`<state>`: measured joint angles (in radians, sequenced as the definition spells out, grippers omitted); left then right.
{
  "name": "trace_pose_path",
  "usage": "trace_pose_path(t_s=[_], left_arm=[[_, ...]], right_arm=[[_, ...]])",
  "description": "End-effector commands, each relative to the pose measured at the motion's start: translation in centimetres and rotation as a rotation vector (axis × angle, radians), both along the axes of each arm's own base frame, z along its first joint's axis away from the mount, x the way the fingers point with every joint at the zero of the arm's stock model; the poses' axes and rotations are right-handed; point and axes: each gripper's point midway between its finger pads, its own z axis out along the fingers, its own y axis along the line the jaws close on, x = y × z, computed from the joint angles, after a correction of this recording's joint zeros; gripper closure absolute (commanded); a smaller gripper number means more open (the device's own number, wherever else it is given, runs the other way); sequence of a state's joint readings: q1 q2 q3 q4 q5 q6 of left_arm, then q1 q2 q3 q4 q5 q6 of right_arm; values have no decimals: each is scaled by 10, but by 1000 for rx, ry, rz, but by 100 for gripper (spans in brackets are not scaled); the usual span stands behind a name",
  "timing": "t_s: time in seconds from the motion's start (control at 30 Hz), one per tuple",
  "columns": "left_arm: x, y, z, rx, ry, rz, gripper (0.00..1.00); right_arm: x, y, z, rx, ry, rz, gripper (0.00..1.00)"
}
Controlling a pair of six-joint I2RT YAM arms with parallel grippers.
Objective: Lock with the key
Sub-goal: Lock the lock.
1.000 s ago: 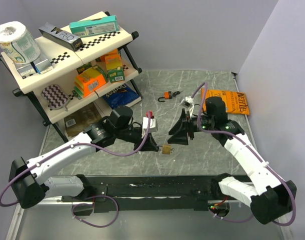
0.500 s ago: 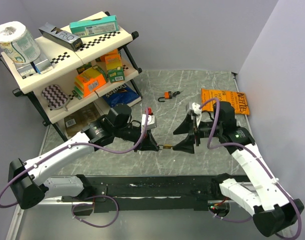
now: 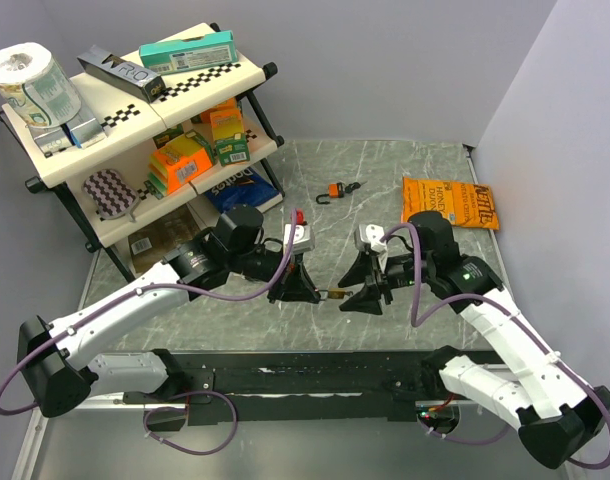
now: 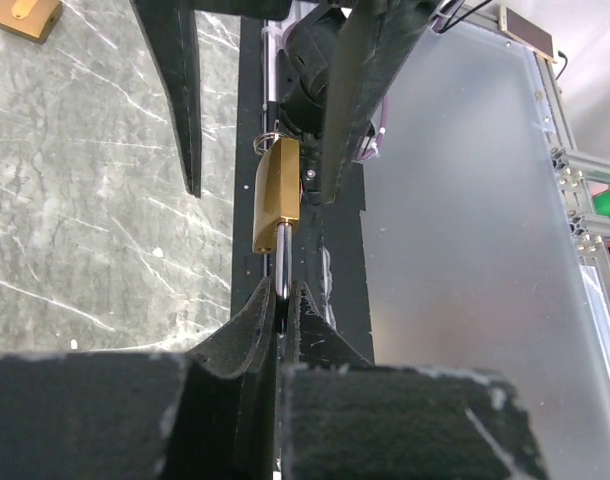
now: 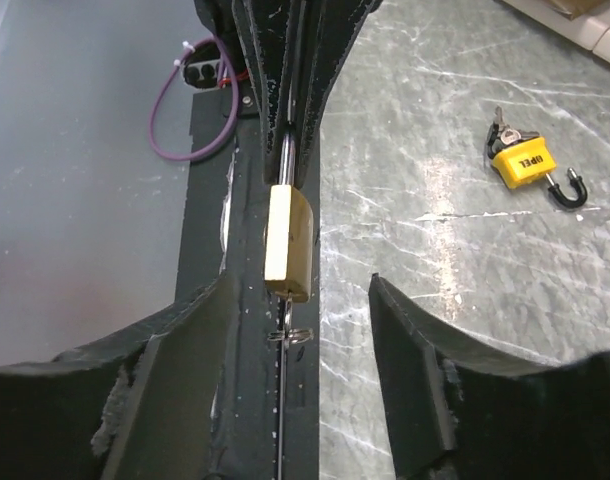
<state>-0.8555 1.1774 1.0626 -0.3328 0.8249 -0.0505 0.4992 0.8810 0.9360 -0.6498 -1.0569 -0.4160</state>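
A small brass padlock point(image 3: 334, 294) hangs in the air between the two arms, just above the table's near edge. My left gripper point(image 3: 307, 290) is shut on its steel shackle point(image 4: 282, 262), with the brass body point(image 4: 277, 195) pointing away from it. A key point(image 5: 295, 335) with a ring point(image 4: 268, 143) sticks out of the far end of the body point(image 5: 288, 242). My right gripper point(image 5: 303, 285) is open, one finger on each side of that key end, touching neither the lock nor the key.
A yellow-orange padlock point(image 3: 335, 190) with keys lies further back on the marble table point(image 3: 415, 170). An orange snack bag point(image 3: 450, 200) lies at the back right. A shelf rack point(image 3: 135, 130) full of boxes fills the left. A black strip point(image 3: 285, 375) runs along the near edge.
The right gripper swung out to the right with its jaws wide, then came back around the padlock's key end with the jaws narrower. The left gripper kept hold of the shackle.
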Motion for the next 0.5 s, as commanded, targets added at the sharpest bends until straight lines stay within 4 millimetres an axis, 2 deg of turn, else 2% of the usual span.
trace_pose_path(t_s=[0.0, 0.07, 0.13, 0.43, 0.47], left_arm=[[0, -8, 32, -88, -33, -22, 99], [2, -9, 30, -81, -33, -17, 99], [3, -9, 28, -77, -33, -13, 99], [5, -15, 30, -85, -4, -7, 99], [6, -15, 30, -84, 2, -6, 99]], right_arm=[[4, 7, 19, 33, -88, 26, 43], [2, 7, 19, 29, -90, 31, 51], [1, 7, 18, 31, -91, 34, 55], [-2, 8, 19, 34, -86, 49, 57], [-2, 7, 18, 32, -89, 49, 61]])
